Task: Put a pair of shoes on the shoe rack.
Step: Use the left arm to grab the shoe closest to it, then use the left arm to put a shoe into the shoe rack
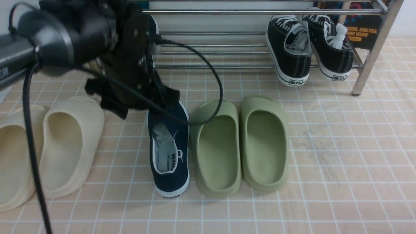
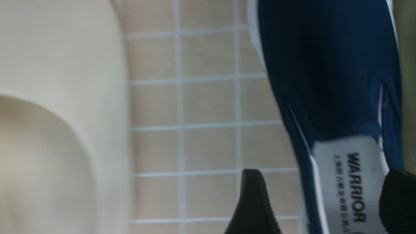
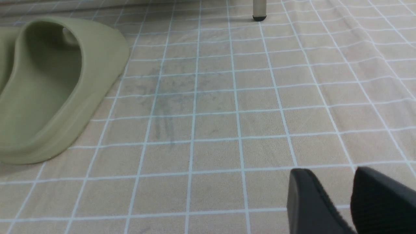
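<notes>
navy-blue shoe (image 1: 169,175) partly hidden, seemingly by gripper (image 1: 133,97)

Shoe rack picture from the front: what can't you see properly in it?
- Top of the shoe rack: cut off by the front view's upper edge.
- Toe of the navy shoe on the floor: partly behind the left gripper in the front view.
- Most of the navy shoe up at the rack: hidden by the left arm, front view.
- Left cream slipper: cut off by the front view's left edge.

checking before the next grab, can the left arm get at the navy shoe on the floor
Probably yes: the open left pincer hovers by the navy shoe, nothing covering it from above, though the green slipper crowds one side.
</notes>
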Action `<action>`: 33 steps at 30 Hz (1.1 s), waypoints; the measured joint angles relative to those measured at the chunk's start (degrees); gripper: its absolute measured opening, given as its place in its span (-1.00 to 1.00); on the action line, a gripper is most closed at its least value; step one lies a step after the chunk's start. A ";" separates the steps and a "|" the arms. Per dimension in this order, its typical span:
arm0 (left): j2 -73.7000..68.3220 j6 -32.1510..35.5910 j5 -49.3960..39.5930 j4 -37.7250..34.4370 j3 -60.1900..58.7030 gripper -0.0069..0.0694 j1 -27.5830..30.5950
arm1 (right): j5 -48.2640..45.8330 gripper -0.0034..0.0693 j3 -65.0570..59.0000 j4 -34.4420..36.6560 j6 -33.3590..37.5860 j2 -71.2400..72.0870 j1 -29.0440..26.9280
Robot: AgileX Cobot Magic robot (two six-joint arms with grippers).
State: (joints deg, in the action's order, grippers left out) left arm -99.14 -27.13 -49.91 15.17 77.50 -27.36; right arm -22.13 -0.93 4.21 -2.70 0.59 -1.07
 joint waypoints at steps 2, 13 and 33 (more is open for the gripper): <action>1.18 -2.18 4.24 0.00 -4.02 0.55 -0.70 | 0.00 -0.25 0.00 0.00 0.00 0.00 0.00; -3.61 -15.74 17.13 5.93 -13.06 -0.19 -1.38 | 0.00 -0.25 0.00 0.00 0.00 0.00 0.00; -14.51 -0.88 6.63 -6.77 25.06 -0.73 6.13 | 0.00 -0.25 0.00 0.00 0.00 0.00 0.00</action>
State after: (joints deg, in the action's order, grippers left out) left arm -113.65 -28.01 -43.28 8.41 102.56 -21.23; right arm -22.13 -0.93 4.21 -2.70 0.59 -1.07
